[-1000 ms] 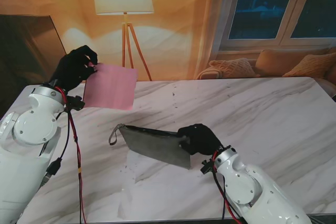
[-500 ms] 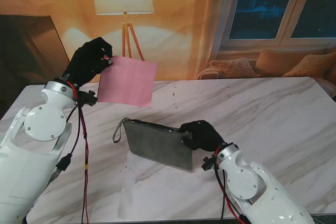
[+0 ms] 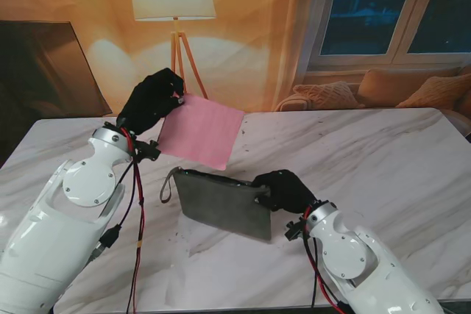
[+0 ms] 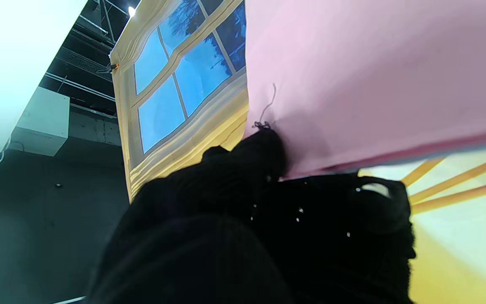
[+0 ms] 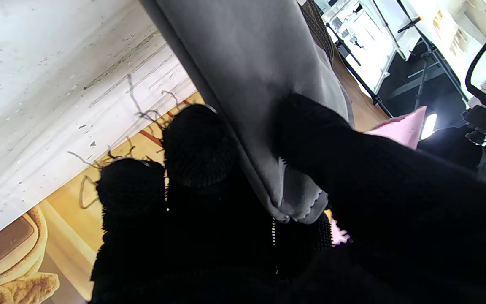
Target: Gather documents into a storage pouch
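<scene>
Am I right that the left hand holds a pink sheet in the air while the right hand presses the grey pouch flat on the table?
Not quite: the right hand grips the grey pouch by its end and holds it tilted up off the table, as the stand view shows. The left hand does hold the pink sheet aloft.

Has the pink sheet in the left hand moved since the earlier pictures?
Yes. The pink sheet, held by the left hand, has shifted rightward past the lamp's tripod legs, toward the grey pouch.

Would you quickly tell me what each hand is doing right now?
Left hand: shut on the pink sheet, held up above the table.
Right hand: shut on the grey pouch, at its end.
</scene>
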`<state>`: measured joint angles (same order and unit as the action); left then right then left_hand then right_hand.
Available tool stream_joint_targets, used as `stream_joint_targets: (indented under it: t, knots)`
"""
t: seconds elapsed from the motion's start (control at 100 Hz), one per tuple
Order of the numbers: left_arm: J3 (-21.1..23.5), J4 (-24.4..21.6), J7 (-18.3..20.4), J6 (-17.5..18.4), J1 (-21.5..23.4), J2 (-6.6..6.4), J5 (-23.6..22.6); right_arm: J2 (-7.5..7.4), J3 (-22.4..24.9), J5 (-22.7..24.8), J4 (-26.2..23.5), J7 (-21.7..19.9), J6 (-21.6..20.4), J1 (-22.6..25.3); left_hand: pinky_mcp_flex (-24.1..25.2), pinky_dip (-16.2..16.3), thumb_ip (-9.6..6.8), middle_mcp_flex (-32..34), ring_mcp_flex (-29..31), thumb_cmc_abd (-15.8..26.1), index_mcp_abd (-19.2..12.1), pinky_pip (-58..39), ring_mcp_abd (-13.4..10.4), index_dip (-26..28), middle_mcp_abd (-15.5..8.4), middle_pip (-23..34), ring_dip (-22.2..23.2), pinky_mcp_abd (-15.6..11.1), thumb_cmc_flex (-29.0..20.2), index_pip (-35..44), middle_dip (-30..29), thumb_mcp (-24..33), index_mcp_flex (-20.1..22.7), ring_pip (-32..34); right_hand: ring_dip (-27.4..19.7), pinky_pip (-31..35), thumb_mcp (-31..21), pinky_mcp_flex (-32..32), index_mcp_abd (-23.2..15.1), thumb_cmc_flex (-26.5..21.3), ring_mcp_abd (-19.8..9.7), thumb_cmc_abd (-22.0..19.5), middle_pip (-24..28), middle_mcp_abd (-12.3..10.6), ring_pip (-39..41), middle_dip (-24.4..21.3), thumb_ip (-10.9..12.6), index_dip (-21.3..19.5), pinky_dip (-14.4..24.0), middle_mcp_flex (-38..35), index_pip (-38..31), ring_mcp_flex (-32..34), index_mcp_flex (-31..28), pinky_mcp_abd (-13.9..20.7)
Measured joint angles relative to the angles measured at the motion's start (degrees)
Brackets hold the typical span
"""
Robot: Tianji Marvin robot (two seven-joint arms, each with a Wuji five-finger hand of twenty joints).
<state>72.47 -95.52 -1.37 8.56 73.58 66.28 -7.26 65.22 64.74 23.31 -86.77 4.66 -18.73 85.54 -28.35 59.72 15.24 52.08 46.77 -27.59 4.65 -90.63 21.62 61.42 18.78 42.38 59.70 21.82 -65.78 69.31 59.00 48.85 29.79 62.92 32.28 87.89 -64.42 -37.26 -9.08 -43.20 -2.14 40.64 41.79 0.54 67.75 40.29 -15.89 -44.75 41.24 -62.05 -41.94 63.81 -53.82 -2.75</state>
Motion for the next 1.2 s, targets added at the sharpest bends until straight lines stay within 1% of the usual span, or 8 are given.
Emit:
stream_joint_targets:
  t: [0.11, 0.25, 0.32, 0.67, 0.81, 0.9, 1.01, 1.2]
  knots:
    - [-0.95, 0.75, 0.28, 0.12, 0.03, 0.16, 2.43, -0.16, 0.12, -0.11, 0.02, -0.54, -0.41, 0.05, 0.56, 0.00, 0.00, 0.00, 0.00, 0.03, -0.02, 0.02, -0.01, 0.00, 0.00, 0.00, 0.62, 0.00, 0.00, 0.11, 0.00, 0.00, 0.59, -0.26, -0.10, -0.52, 0.00, 0.17, 0.03, -0.03, 0.00, 0.16, -0.11, -0.01, -0.65, 0.03, 0.00, -0.66, 0.00, -0.01, 1.23, 0.00, -0.71, 0.00]
    - [-1.97, 1.83, 0.42, 1.64, 0.08, 0.27, 2.42, -0.33, 0.23, -0.68, 0.08, -1.47, -0.86, 0.11, 0.63, 0.00, 0.00, 0.00, 0.00, 0.15, -0.02, 0.04, -0.01, -0.03, 0.00, 0.00, 0.69, -0.01, 0.00, 0.11, 0.00, 0.00, 0.59, -0.35, -0.82, -0.62, 0.00, 0.18, 0.04, -0.04, 0.00, 0.16, -0.18, -0.05, -0.66, 0.05, 0.00, -1.18, 0.00, -0.01, 1.62, 0.00, -0.93, 0.00]
    - [-2.40, 2.08, 0.62, 2.00, 0.10, 0.31, 2.79, -0.43, 0.23, -0.67, 0.12, -1.73, -1.17, 0.12, 0.69, 0.00, 0.00, 0.00, 0.00, 0.15, -0.57, 0.33, -0.01, -0.03, 0.00, 0.00, 0.70, -0.02, 0.00, 0.11, 0.00, 0.00, 0.59, -0.84, -0.84, -0.69, 0.00, 0.19, 0.04, -0.04, 0.00, 0.16, -0.21, -0.05, -0.74, 0.10, 0.00, -1.29, 0.00, -0.01, 1.62, 0.00, -0.93, 0.00]
    - [-4.37, 3.91, 1.78, 3.41, -0.38, 0.32, 3.48, -0.69, 0.46, -0.69, -0.21, -2.40, -2.83, 0.70, 1.25, 0.00, 0.00, 0.00, 0.00, 0.17, -0.61, 1.12, -0.02, -0.13, 0.00, 0.00, 0.72, -0.12, 0.01, 0.13, 0.01, 0.00, 0.62, -2.41, -1.63, -1.23, 0.00, 0.34, 0.05, -0.05, 0.00, 0.18, -0.29, -0.05, -0.77, 0.22, 0.00, -1.93, 0.00, -0.01, 2.64, 0.00, -1.34, -0.02]
    - [-4.74, 4.52, 1.95, 4.06, -0.53, 0.33, 2.55, -0.78, 0.53, -0.69, -0.48, -2.52, -3.26, 0.89, 1.43, -1.93, 0.00, 0.00, 0.00, 0.17, -0.65, 1.50, -0.49, -0.40, 0.00, 0.01, 0.72, -0.77, 0.01, 0.13, 0.01, 0.00, 0.70, -3.17, -1.69, -1.24, 0.00, 0.34, 0.06, -0.05, 0.00, 0.18, -0.28, -0.14, -0.77, 0.40, 0.00, -1.99, 0.00, -0.01, 2.66, 0.00, -1.36, -0.02]
    - [-4.82, 4.87, 1.61, 4.49, -0.60, 0.35, 1.60, -0.78, 0.52, -0.72, -0.48, -2.52, -3.47, 0.90, 1.82, -2.04, 0.00, 0.00, 0.00, 0.17, -1.20, 1.50, -0.51, -0.57, 0.00, 0.01, 0.71, -0.77, 0.01, 0.54, 0.01, 0.00, 1.33, -3.23, -2.12, -1.24, 0.00, 0.34, 0.07, -0.05, 0.00, 0.18, -0.29, -0.15, -0.77, 0.50, 0.00, -2.04, 0.00, -0.01, 2.68, 0.00, -1.36, -0.02]
    - [-4.81, 4.94, 1.91, 4.72, -0.63, 0.33, 2.22, -0.78, 0.42, -0.88, -0.48, -2.43, -3.48, 0.92, 1.85, -2.70, 0.00, 0.00, 0.00, 0.18, -1.26, 1.52, -0.51, -0.59, 0.00, 0.01, 0.70, -0.78, 0.02, 0.61, 0.01, 0.00, 1.33, -3.24, -2.22, -1.26, 0.00, 0.34, 0.07, -0.05, 0.00, 0.18, -0.29, -0.16, -0.77, 0.51, 0.00, -2.06, 0.00, -0.02, 2.68, 0.00, -1.37, -0.03]
    - [-4.71, 4.91, 4.45, 4.88, -0.36, 0.09, 3.73, -0.75, 0.35, -1.14, -0.55, -2.25, -2.98, 0.97, 2.06, -3.49, 0.00, 0.00, 0.00, 0.18, -1.29, 1.57, -0.52, -0.82, 0.00, 0.01, 0.70, -0.78, 0.04, 0.64, 0.01, 0.00, 1.33, -3.75, -2.23, -1.33, 0.00, 0.80, 0.07, -0.06, 0.00, 0.18, -0.30, -0.17, -0.77, 0.53, 0.00, -2.19, 0.00, -0.02, 2.69, 0.00, -1.37, -0.03]
